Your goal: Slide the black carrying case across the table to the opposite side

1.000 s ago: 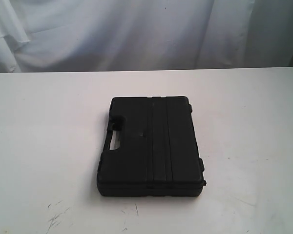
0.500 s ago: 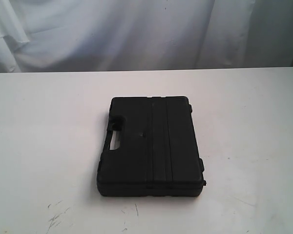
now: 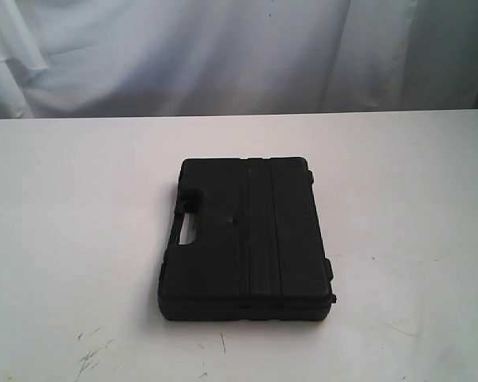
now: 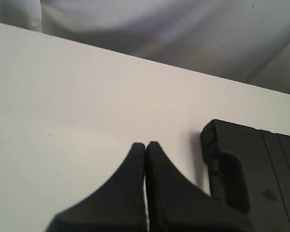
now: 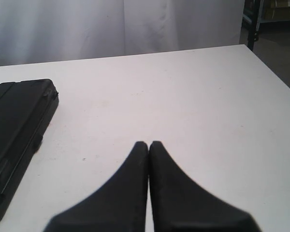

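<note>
The black carrying case [image 3: 247, 239] lies flat near the middle of the white table [image 3: 72, 215], its handle cut-out facing left. No arm shows in the exterior view. In the left wrist view my left gripper [image 4: 146, 145] is shut with nothing in it, above bare tabletop, and the case's handle end [image 4: 241, 169] sits apart to one side. In the right wrist view my right gripper [image 5: 148, 144] is also shut and empty, and the case's hinge side [image 5: 17, 130] lies apart from it on the table [image 5: 183, 96].
A white cloth backdrop [image 3: 223, 56] hangs behind the table's far edge. Dark scuff marks [image 3: 92, 354] mark the tabletop near the front. The right wrist view shows the table's side edge [image 5: 273, 72] with dark floor beyond.
</note>
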Controlling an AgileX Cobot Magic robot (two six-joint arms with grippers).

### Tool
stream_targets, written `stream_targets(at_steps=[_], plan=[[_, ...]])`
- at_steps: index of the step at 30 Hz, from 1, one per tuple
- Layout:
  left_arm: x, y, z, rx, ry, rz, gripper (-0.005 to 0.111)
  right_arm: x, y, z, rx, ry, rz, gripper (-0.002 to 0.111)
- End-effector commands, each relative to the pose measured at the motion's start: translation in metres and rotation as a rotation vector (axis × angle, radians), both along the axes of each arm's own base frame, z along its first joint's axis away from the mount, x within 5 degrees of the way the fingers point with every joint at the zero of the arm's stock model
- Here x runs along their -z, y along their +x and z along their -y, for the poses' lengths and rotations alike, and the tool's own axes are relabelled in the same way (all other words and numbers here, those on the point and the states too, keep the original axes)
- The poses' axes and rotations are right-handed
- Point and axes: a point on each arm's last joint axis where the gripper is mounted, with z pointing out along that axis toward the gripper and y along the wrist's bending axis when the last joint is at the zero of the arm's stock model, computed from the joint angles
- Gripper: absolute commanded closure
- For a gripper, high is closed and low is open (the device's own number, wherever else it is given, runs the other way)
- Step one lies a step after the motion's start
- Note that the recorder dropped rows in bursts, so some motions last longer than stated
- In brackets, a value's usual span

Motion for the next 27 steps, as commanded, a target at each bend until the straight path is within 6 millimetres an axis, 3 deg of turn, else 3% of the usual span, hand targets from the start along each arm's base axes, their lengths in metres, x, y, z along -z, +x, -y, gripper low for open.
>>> stream_targets(at_steps=[1, 7, 12, 19, 27], plan=[[0.004, 0.009, 0.003, -0.001, -0.064, -0.051, 0.107, 0.001, 0.0, 0.0, -0.001, -0.007, 0.004, 0.108], [0.006, 0.037, 0.005, 0.047, -0.023, -0.174, 0.107, 0.001, 0.0, 0.0, -0.001, -0.007, 0.004, 0.108], [0.003, 0.075, 0.008, 0.084, -0.023, -0.324, 0.107, 0.001, 0.0, 0.0, -0.001, -0.007, 0.004, 0.108], [0.016, 0.122, 0.013, 0.127, -0.03, -0.524, 0.107, 0.001, 0.0, 0.0, -0.001, -0.007, 0.004, 0.108], [0.039, 0.155, 0.062, 0.208, 0.055, -0.626, 0.107, 0.001, 0.0, 0.0, -0.001, -0.007, 0.004, 0.108]])
